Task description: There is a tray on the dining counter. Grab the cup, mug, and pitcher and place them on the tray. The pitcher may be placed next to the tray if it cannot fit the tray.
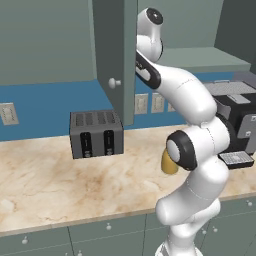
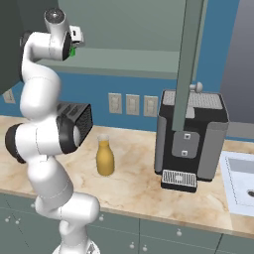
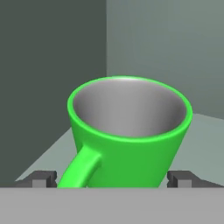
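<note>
With its jaws wide apart around the green mug, the gripper could knock it over if it closes off-centre.

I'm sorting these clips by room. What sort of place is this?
A kitchen, by the look of it: a toaster and a coffee machine stand on a marble-patterned counter with knobbed cabinet doors below, and a green mug sits inside an open wall cupboard.
</note>
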